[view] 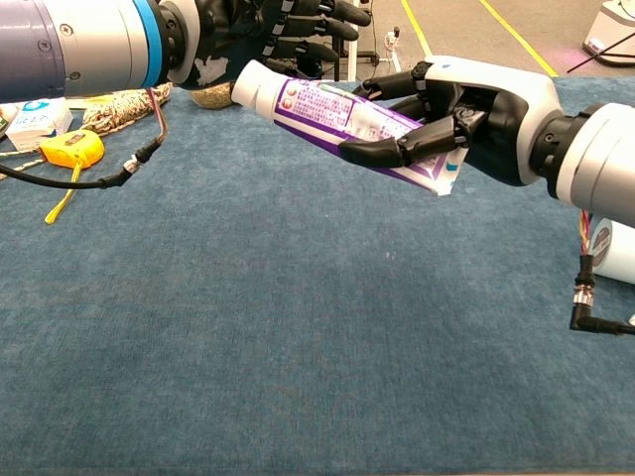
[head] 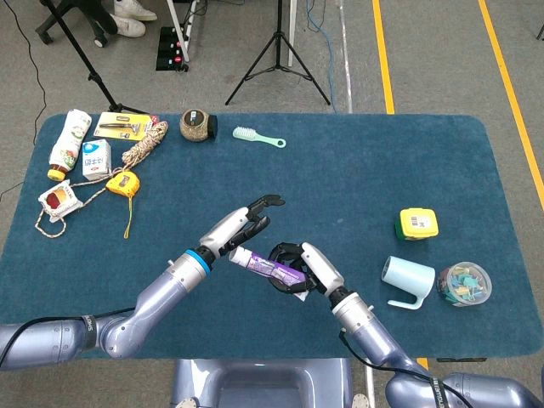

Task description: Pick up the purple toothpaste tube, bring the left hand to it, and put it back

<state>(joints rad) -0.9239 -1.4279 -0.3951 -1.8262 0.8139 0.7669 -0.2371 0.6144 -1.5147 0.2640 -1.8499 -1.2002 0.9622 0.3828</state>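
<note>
The purple toothpaste tube [head: 265,267] [view: 342,115] hangs above the blue table, white cap pointing left. My right hand [head: 308,268] [view: 466,114] grips its flat tail end from the right. My left hand [head: 245,223] [view: 268,35] reaches in from the left with its fingers stretched out and apart, lying just over and behind the cap end. The views do not show whether it touches the tube. It holds nothing.
On the left of the table [head: 357,170] lie a yellow tape measure [head: 123,182], a rope coil [head: 144,143], a small carton [head: 96,159] and a bottle [head: 68,140]. A green brush [head: 257,137] lies at the back. A yellow box [head: 416,224], a mug [head: 406,278] and a clip jar [head: 463,283] stand right.
</note>
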